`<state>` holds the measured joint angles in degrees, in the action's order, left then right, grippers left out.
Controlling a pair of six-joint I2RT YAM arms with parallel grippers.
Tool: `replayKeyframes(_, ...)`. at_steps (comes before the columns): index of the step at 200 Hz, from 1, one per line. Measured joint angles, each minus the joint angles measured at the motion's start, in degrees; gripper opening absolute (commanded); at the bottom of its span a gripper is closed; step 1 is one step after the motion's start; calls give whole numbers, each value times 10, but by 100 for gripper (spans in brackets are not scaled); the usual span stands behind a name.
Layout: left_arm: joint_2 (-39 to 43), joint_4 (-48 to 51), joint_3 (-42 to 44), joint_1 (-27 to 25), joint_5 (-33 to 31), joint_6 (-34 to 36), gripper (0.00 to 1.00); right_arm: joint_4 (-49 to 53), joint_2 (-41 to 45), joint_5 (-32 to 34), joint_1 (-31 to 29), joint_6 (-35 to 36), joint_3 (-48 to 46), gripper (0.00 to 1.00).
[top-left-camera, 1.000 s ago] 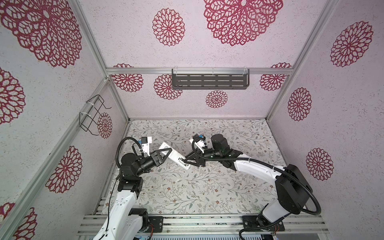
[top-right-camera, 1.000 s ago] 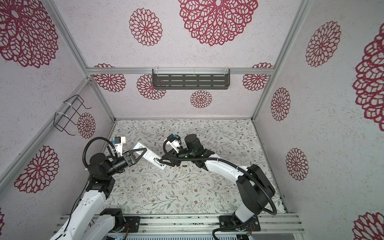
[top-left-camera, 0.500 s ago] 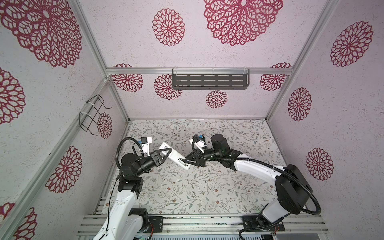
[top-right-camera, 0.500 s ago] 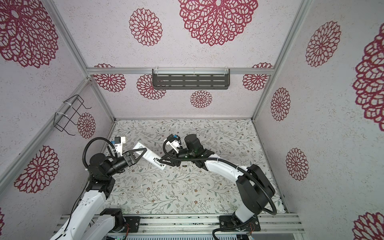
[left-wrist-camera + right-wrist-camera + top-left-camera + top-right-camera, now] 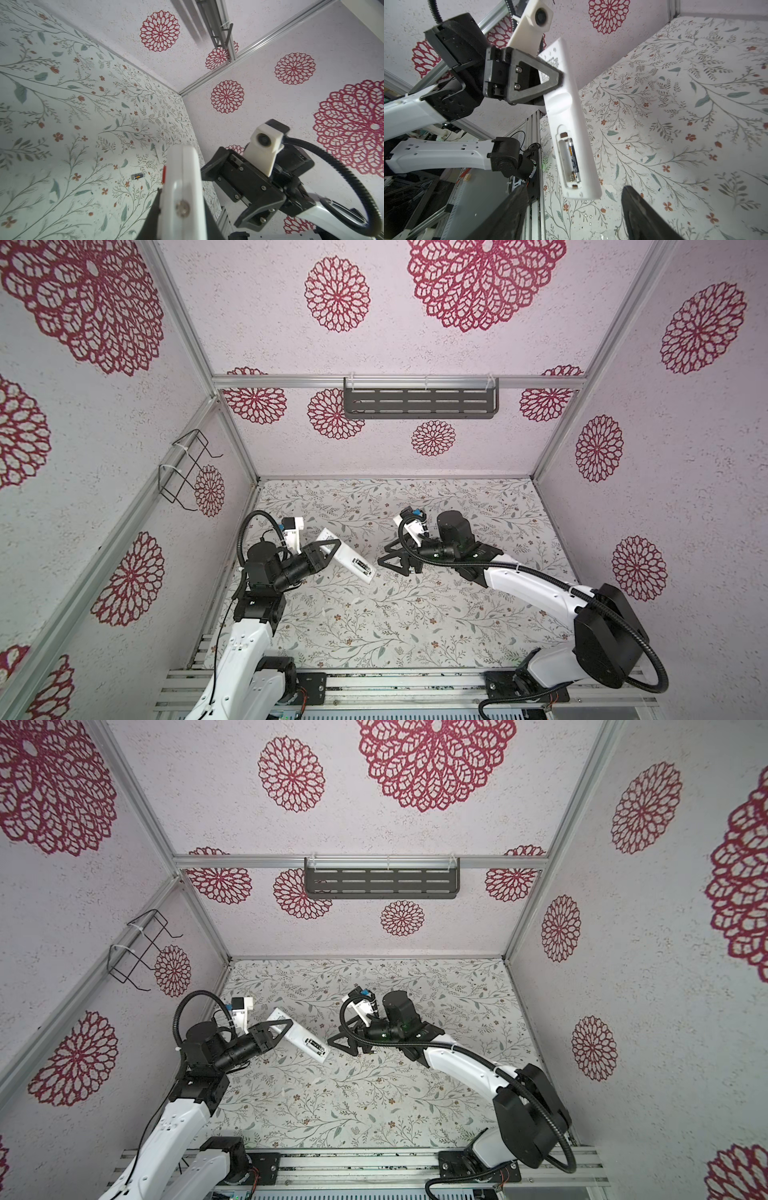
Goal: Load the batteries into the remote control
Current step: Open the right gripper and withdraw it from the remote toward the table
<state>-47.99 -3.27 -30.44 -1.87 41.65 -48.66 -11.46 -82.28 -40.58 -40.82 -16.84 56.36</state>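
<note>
Pale walls (image 5: pixel 415 344) with red flower medallions all round, and a leaf-and-blossom printed table (image 5: pixel 457 614) below. The left gripper (image 5: pixel 332 548) has the remote (image 5: pixel 353 562) clear of the table, jaws pinching the white bar nearer one end, just above the thumb hollow on its back. The remote slants in both top views, back side up, cover off. Look into the open battery bay (image 5: pixel 569 160) from the right wrist view: one seated battery (image 5: pixel 573 160) lies along one slot, and the slot beside it is bare, with its spring showing. The right gripper (image 5: pixel 382 558) hangs just beside the remote's free end, apart from it, jaws spread wide, its dark fingers (image 5: pixel 639 207) flanking that end with nothing between them. Down on the table, in the left wrist view, a loose battery (image 5: pixel 138 176) lies flat, well apart from both grippers.
</note>
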Motion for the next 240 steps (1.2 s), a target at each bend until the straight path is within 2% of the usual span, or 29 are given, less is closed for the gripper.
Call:
replayKeyframes(22, 0, 42, -7, 0, -31, 21, 5, 52, 1, 84, 0, 18, 7, 76)
replayKeyframes(50, 0, 70, -7, 0, -52, 33, 5, 139, -44, 194, 2, 42, 34, 74)
replayKeyframes(82, 0, 87, -7, 0, -63, 39, 5, 219, -102, 269, 3, 54, 57, 72)
replayKeyframes(145, 4, 71, 4, 0, -63, 34, 5, 278, -129, 273, 4, 14, 71, 71)
replayKeyframes(240, 4, 54, 6, 0, -61, 27, 5, 329, -191, 293, 4, -156, 89, 68)
